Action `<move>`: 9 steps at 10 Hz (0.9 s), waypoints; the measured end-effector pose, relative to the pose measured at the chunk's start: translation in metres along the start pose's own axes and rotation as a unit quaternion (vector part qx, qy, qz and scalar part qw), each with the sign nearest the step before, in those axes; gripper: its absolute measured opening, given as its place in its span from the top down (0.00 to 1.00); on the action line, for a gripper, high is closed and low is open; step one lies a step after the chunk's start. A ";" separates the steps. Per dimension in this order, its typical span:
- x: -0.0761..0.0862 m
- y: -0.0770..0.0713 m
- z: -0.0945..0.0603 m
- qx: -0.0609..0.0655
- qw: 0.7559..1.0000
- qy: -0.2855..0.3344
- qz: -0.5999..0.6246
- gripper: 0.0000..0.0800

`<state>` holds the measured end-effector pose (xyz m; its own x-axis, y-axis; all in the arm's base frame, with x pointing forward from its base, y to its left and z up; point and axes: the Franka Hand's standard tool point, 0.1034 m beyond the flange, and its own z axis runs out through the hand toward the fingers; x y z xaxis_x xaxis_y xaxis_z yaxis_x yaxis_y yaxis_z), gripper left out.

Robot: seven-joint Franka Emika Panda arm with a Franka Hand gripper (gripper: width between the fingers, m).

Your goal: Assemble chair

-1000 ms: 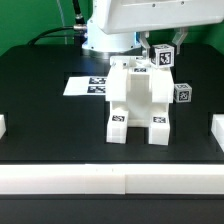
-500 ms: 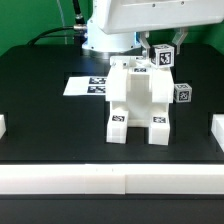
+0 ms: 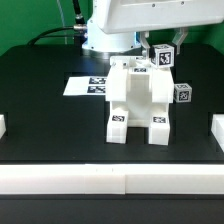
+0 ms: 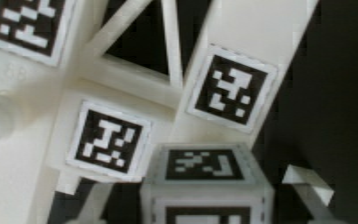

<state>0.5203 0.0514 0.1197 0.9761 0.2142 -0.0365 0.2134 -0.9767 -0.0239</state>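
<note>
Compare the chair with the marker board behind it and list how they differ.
The chair stands upright as a chunky, blocky structure; the marker board lies flat and thin on the table. The chair sits mid-table; the marker board lies behind it, toward the exterior view's left. The chair's two feet carry tags facing forward; the marker board's tags face up. Both are white with black-and-white tags.

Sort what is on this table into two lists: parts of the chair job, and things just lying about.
Job in hand:
- chair, partly built, mid-table

Lying about:
- marker board, flat behind the chair
- tagged cube, beside the chair on the exterior view's right
- white rail along the front edge
</note>
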 end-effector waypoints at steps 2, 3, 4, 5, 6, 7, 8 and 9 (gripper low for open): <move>0.000 0.000 0.000 0.001 0.999 0.000 0.036 0.64; 0.000 -0.001 0.000 0.001 0.997 0.000 0.079 0.64; 0.000 -0.001 0.000 0.001 0.994 0.000 0.111 0.64; 0.000 -0.001 0.000 0.001 0.989 0.000 0.145 0.64; 0.000 -0.001 0.000 0.001 0.987 0.000 0.161 0.64; 0.000 -0.002 0.000 0.001 0.979 0.000 0.202 0.64; 0.000 -0.002 0.000 0.001 0.975 0.000 0.221 0.64; 0.000 -0.002 0.000 0.002 0.965 0.000 0.262 0.64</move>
<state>0.5199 0.0537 0.1195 0.9501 -0.3086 -0.0452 -0.3092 -0.9510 -0.0055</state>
